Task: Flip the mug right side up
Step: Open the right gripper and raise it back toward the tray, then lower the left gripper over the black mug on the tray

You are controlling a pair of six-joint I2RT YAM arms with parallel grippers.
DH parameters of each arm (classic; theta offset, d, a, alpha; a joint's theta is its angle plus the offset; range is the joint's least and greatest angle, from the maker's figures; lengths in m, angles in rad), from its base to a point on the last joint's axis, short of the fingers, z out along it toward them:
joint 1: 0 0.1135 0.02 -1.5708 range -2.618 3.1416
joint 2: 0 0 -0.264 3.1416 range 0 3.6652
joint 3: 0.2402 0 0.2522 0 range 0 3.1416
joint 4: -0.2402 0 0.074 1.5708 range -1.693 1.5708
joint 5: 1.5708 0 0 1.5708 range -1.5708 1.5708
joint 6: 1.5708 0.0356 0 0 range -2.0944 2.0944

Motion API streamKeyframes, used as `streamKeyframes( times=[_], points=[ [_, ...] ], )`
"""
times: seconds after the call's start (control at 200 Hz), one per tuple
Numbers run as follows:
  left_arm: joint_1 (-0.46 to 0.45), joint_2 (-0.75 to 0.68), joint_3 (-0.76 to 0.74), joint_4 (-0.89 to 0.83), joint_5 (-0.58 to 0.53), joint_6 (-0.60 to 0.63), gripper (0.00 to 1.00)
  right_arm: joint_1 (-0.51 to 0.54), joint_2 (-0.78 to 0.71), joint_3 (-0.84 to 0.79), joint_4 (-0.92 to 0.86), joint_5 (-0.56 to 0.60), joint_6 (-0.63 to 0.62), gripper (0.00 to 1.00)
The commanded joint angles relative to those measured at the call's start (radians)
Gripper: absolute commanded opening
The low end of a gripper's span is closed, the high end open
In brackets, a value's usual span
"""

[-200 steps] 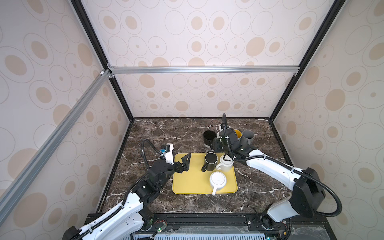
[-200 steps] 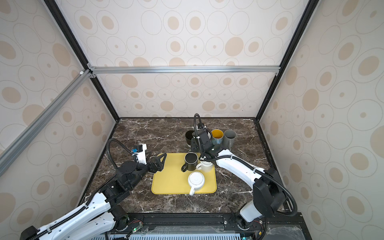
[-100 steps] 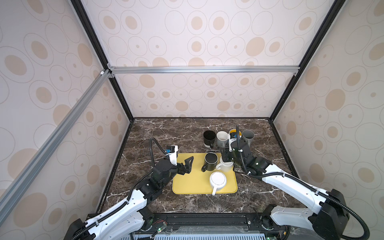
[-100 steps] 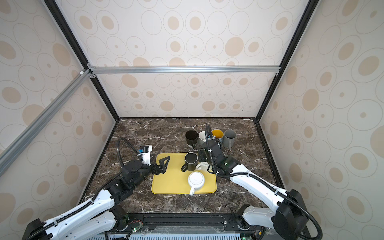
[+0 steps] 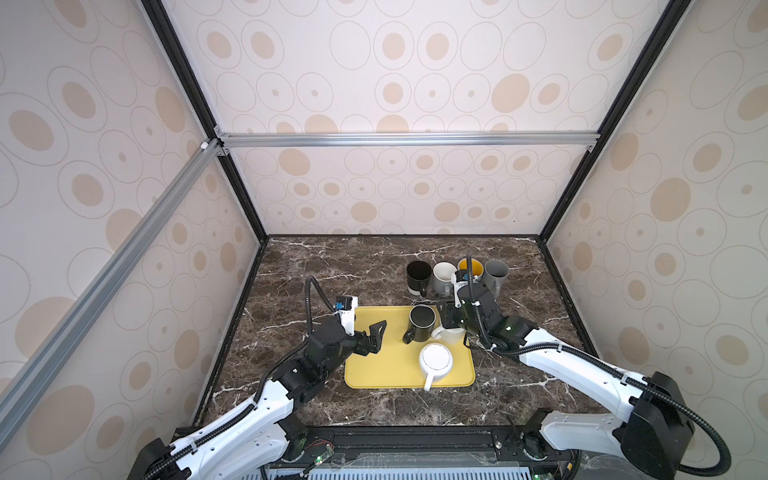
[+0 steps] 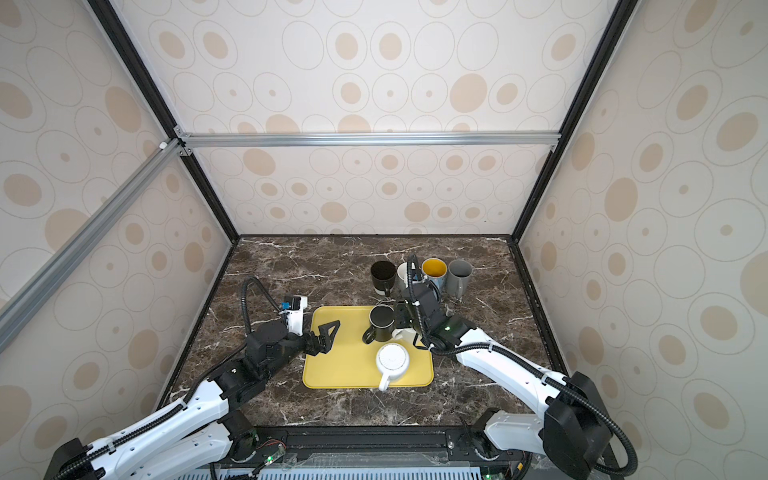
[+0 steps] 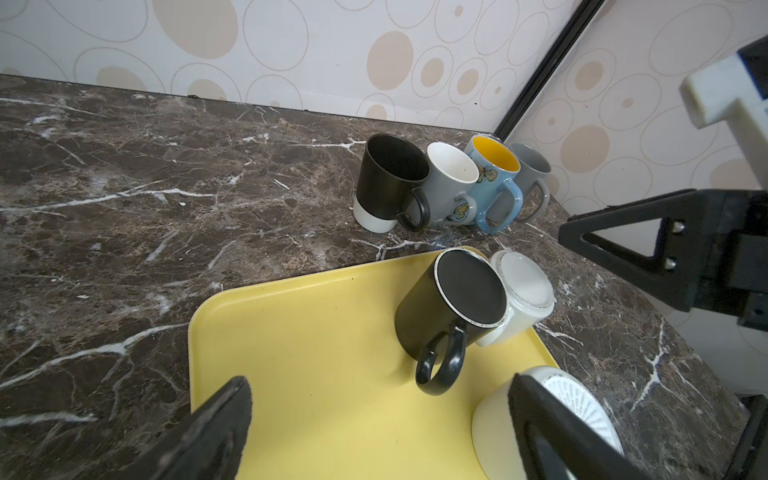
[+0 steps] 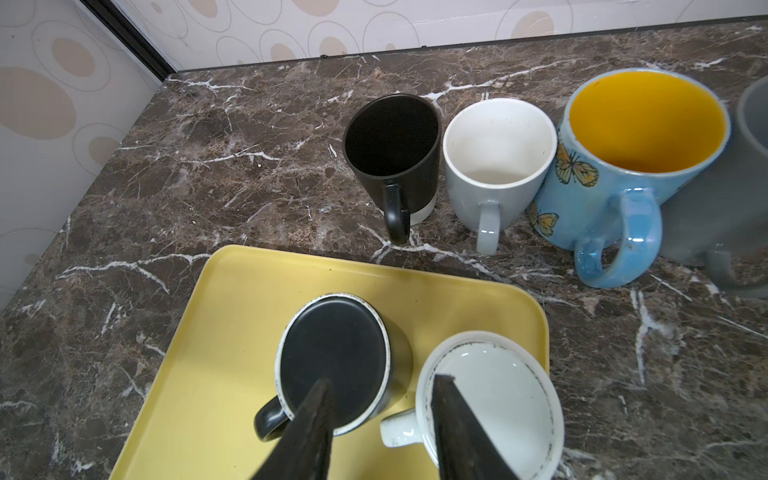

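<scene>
Three mugs stand upside down on the yellow tray [image 5: 382,370]: a black mug [image 5: 422,322] [image 8: 332,357], a white mug [image 8: 498,386] touching its right side, and a white mug with a ribbed base [image 5: 435,359] nearer the front. My right gripper [image 8: 384,380] hovers open just above the black mug and its white neighbour, one finger over each, gripping nothing. In both top views it hides much of that white mug. My left gripper [image 7: 378,380] [image 5: 374,336] is open wide over the tray's bare left half, short of the black mug's handle.
Four upright mugs line the back behind the tray: black [image 8: 395,145], pale grey [image 8: 498,158], blue with butterflies [image 8: 636,145] and grey [image 8: 748,166]. Dark marble table [image 5: 332,266] lies around the tray, closed in by patterned walls.
The right arm has dropped lower and its gripper has come forward and down over the two back mugs on the tray. The left gripper has dropped slightly over the tray.
</scene>
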Motion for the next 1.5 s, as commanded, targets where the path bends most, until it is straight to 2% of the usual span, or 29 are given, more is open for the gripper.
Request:
streamKeyframes(
  times=[0.0, 0.295, 0.625, 0.835, 0.91, 1.0, 1.2, 1.496],
  points=[
    [0.007, 0.000, 0.006, -0.013, 0.016, 0.001, 0.95, 0.006, 0.008, 0.001, 0.009, -0.022, 0.015, 0.41],
    [0.003, 0.086, 0.047, -0.059, 0.072, 0.038, 0.88, 0.006, -0.013, -0.011, -0.014, -0.020, 0.005, 0.41],
    [-0.054, 0.176, 0.100, -0.063, 0.062, 0.075, 0.83, 0.006, -0.055, -0.033, -0.041, 0.002, -0.005, 0.41],
    [-0.093, 0.264, 0.169, -0.103, 0.066, 0.122, 0.72, 0.006, -0.070, -0.067, 0.000, 0.009, -0.008, 0.41],
    [-0.105, 0.292, 0.191, -0.113, 0.072, 0.134, 0.62, 0.006, -0.064, -0.061, -0.006, 0.007, -0.011, 0.41],
    [-0.116, 0.330, 0.216, -0.121, 0.080, 0.147, 0.56, 0.005, -0.056, -0.054, -0.016, 0.004, -0.014, 0.41],
    [-0.145, 0.432, 0.283, -0.151, 0.085, 0.176, 0.55, 0.005, -0.051, -0.053, -0.022, 0.004, -0.021, 0.41],
    [-0.162, 0.558, 0.342, -0.122, 0.093, 0.198, 0.49, 0.007, -0.051, -0.058, -0.024, 0.019, -0.029, 0.41]
  ],
)
